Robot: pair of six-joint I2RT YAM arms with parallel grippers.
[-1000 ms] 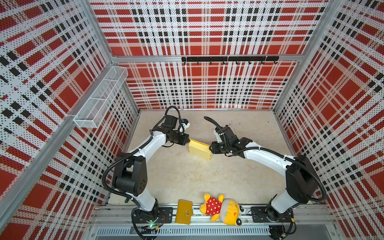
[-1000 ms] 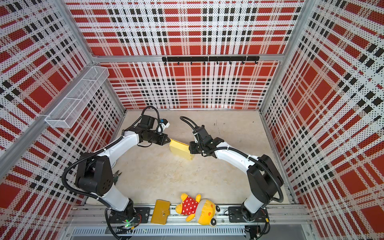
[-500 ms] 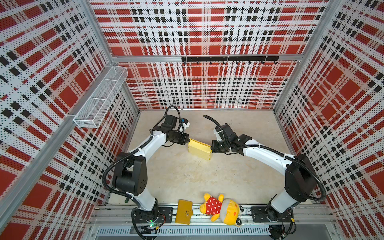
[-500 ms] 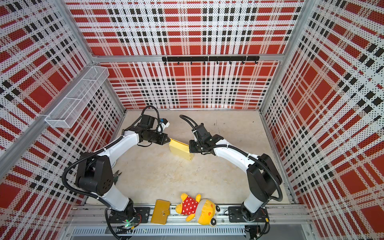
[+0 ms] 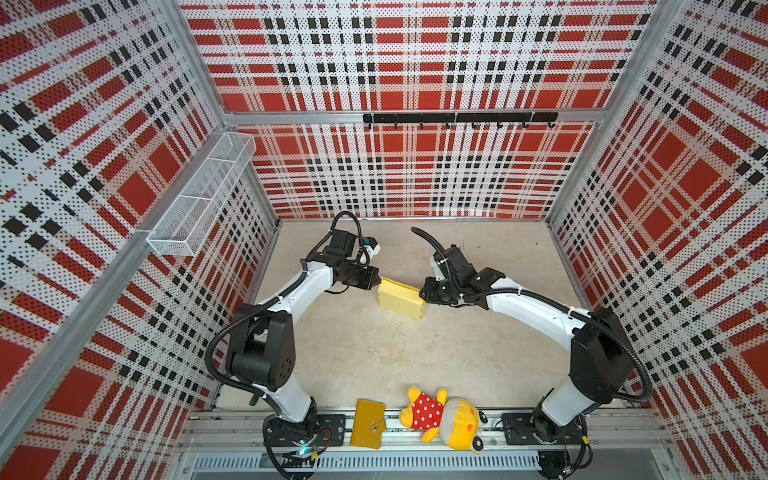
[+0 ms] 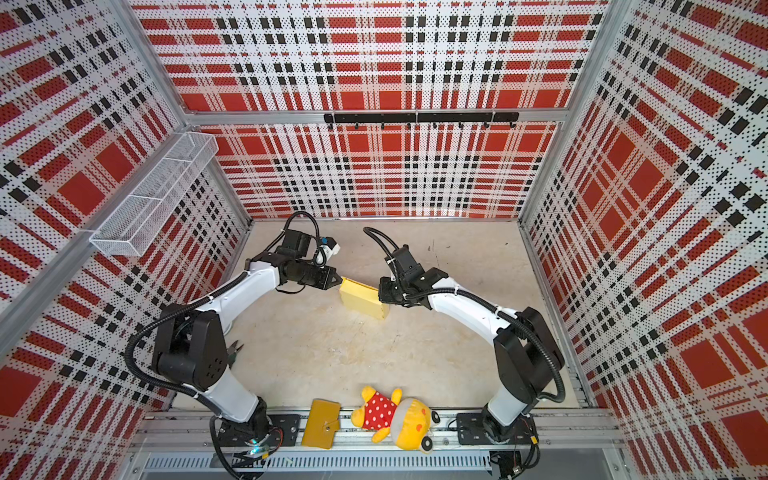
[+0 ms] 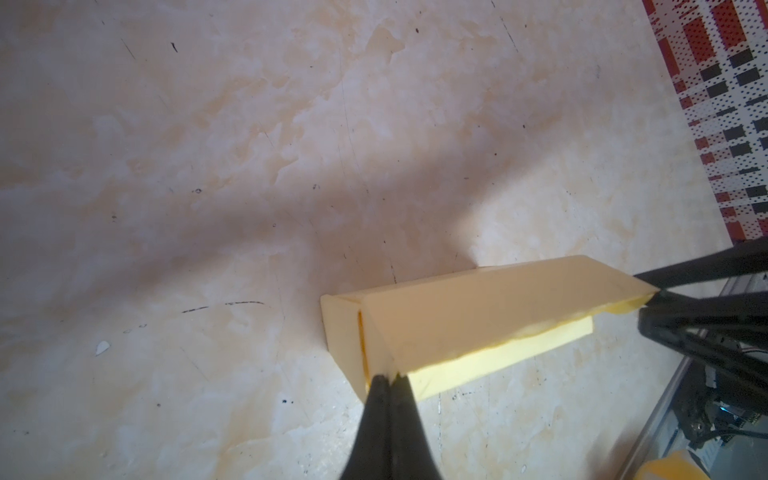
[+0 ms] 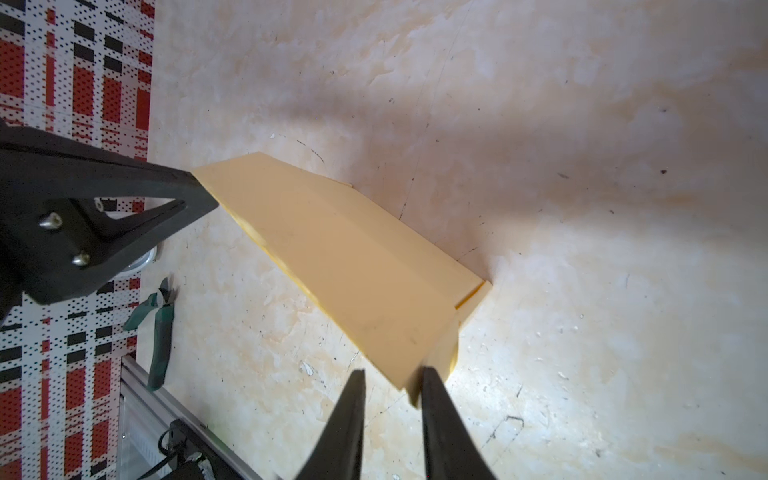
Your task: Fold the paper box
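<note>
The box is lying in the middle of the table in both top views, with its lid tilting up. The left gripper is reaching in at the box's 10 o'clock corner, its jaws closed and pinching the lid there. The right gripper is hovering at the 2 o'clock corner. Its jaws are standing apart, and that corner is sitting between them unclamped.

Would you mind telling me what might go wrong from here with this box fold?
The left gripper pinches only one corner of the paper box; the thin card may crease or slip free.
The right gripper stands open around the opposite corner, so the raised top panel could spring up there.
</note>
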